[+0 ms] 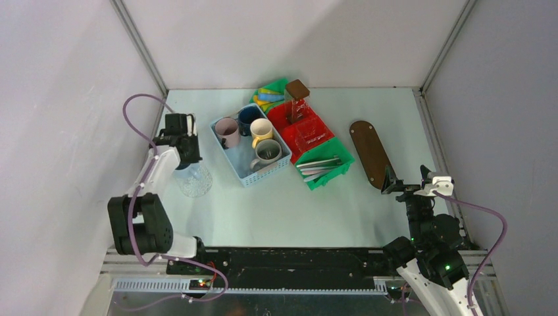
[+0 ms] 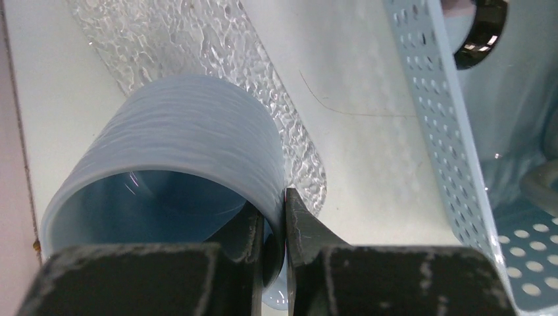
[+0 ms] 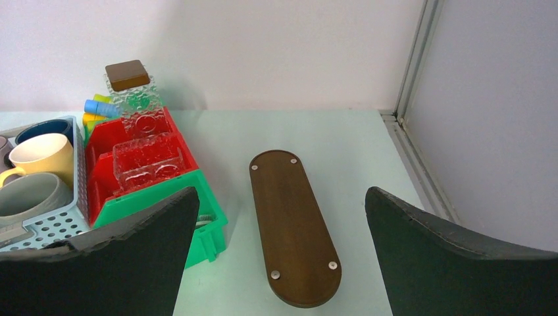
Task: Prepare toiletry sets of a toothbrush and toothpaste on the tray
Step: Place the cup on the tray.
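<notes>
My left gripper point(image 2: 273, 204) is shut on the rim of a pale blue mug point(image 2: 171, 151), one finger inside it and one outside. The mug hangs over a clear textured glass dish point(image 2: 197, 39). From above, the left gripper point(image 1: 187, 157) is left of the basket and partly hides the mug. The dark brown oval tray point(image 1: 370, 151) lies bare at the right and also shows in the right wrist view point(image 3: 293, 224). My right gripper point(image 1: 406, 178) is open and empty just in front of the tray's near end point(image 3: 279, 197). Pale toothbrushes point(image 1: 319, 164) lie in a green bin. Small tubes point(image 1: 270, 97) lie at the back.
A light blue perforated basket point(image 1: 245, 172) holds pink point(image 1: 227, 130), dark blue point(image 1: 249, 117), cream point(image 1: 261, 129) and grey point(image 1: 268, 153) mugs. A red bin point(image 1: 283, 115) holds clear glassware and a brown-lidded jar point(image 1: 297, 89). Walls close in on the left, back and right.
</notes>
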### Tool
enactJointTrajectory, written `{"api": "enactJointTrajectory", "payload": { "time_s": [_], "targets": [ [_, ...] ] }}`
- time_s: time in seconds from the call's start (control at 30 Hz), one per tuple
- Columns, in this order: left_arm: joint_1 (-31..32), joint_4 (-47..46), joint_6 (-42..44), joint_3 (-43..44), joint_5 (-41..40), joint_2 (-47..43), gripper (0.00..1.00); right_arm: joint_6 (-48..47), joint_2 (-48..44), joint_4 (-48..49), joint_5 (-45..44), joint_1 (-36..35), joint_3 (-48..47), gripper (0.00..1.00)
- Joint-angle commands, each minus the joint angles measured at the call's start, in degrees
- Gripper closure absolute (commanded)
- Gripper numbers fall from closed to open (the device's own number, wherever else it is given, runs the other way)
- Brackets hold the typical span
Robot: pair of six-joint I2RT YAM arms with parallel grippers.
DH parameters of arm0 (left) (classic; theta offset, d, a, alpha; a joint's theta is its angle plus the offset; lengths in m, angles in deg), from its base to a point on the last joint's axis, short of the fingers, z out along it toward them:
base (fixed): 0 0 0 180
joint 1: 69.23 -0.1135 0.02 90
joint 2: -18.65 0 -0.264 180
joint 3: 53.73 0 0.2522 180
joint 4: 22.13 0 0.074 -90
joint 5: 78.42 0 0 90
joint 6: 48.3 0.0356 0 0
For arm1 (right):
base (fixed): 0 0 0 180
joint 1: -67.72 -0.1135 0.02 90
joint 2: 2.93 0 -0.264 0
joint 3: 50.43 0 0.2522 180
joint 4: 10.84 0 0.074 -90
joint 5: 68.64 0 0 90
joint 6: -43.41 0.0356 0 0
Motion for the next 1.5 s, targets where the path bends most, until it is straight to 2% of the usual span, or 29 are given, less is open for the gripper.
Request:
{"api": "enactJointTrajectory", "payload": {
  "time_s": [0.0,0.37,0.43,0.47,0.53,0.63,0.7,0.83,0.87,1.1,1.2,1.47],
  "targets": [
    [-1.1,-7.2,3.2,-0.6,1.2,2.9,0.98,-0.1,-6.6,1.5,-0.9,-0.4,-0.3,0.0],
    [-2.0,-9.7,8.2,-4.8,5.9,8.4,0.86,-0.2,-6.6,1.7,-0.9,-0.7,-0.2,0.0],
    [-2.0,-9.2,8.1,-4.4,6.1,8.8,0.77,-0.2,-6.6,1.8,-1.0,-0.7,-0.1,0.0],
    [-2.1,-8.9,7.9,-4.3,6.2,8.7,0.66,-0.2,-6.6,1.8,-1.0,-0.8,-0.1,0.0],
    [-2.1,-8.1,7.0,-3.6,6.0,7.8,0.54,-0.2,-6.6,1.8,-1.0,-1.0,-0.2,0.0],
    [-2.1,-7.1,4.8,-2.4,5.4,4.6,0.39,-0.1,-6.6,1.9,-0.8,-1.4,-0.2,0.0],
    [-2.1,-6.8,1.4,-1.6,4.9,2.4,0.22,-0.1,-6.6,1.9,-0.9,-1.6,-0.1,0.0],
    [-2.0,-6.2,-6.9,0.9,2.5,-1.0,0.02,-0.1,-6.6,1.9,-1.1,-1.8,-0.1,0.0],
    [-2.0,-5.7,-8.6,2.0,1.1,-1.4,0.01,-0.2,-6.6,2.0,-1.2,-1.8,0.0,0.0],
    [-2.0,-0.1,-35.4,5.3,-13.0,-4.2,0.0,0.1,-6.6,2.5,-1.1,-2.3,0.5,0.0],
    [-2.1,3.0,-46.7,6.5,-17.2,-3.9,0.07,0.0,-6.6,3.0,-1.3,-3.5,0.9,0.0],
    [-1.9,12.0,-67.0,10.4,-23.3,0.3,0.19,-0.8,-6.6,3.5,-2.1,-7.7,1.3,0.0]
  ]
}}
